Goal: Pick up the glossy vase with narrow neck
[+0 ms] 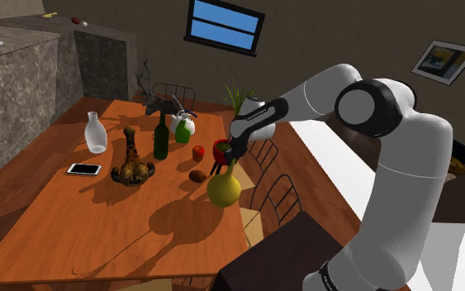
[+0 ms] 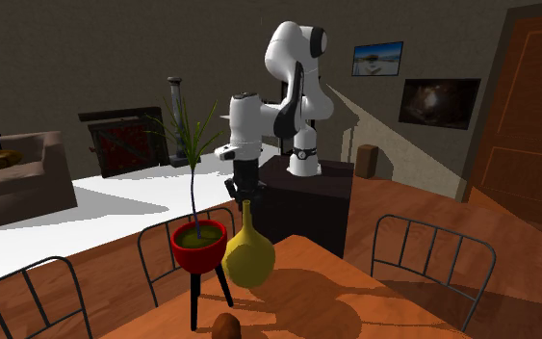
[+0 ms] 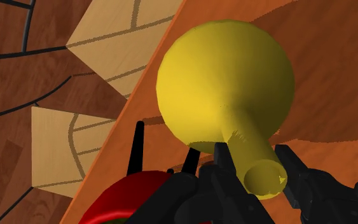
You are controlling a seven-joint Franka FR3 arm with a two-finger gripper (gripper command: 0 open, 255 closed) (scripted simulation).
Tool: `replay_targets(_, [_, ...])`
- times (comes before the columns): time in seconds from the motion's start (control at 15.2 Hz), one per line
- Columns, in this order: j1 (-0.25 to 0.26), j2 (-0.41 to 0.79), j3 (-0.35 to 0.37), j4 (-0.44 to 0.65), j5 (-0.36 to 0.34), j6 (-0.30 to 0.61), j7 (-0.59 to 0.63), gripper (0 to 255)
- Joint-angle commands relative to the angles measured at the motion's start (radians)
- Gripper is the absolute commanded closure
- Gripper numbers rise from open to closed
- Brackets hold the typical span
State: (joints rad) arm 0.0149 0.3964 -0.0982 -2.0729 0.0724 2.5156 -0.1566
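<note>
The glossy yellow vase (image 1: 223, 189) has a round body and a narrow neck. It stands upright near the table's edge on the shoulder view's right, right beside a red pot (image 1: 220, 150) on black legs. My black gripper (image 1: 229, 159) comes down from above and is shut on the vase's neck. In the wrist view the two fingers (image 3: 225, 167) clasp the neck just below its rim, with the vase's body (image 3: 225, 89) beyond them. The second exterior view shows the gripper (image 2: 246, 195) on top of the vase (image 2: 248, 255).
On the wooden table (image 1: 98, 223) stand a pale vase (image 1: 95, 132), a dark green bottle (image 1: 161, 138), a patterned ornament (image 1: 131, 169), a phone (image 1: 83, 169), a red apple (image 1: 198, 152) and a brown lump (image 1: 196, 175). Wire chairs (image 2: 432, 260) line the table's edge.
</note>
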Motion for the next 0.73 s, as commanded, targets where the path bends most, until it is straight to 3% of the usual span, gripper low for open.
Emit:
replay_targets(0.0, [0.002,-0.023,-0.003,-0.001,-0.004,-0.021,0.003,255])
replay_targets(0.66, [0.007,-0.1,-0.01,0.014,-0.018,-0.111,0.013,255])
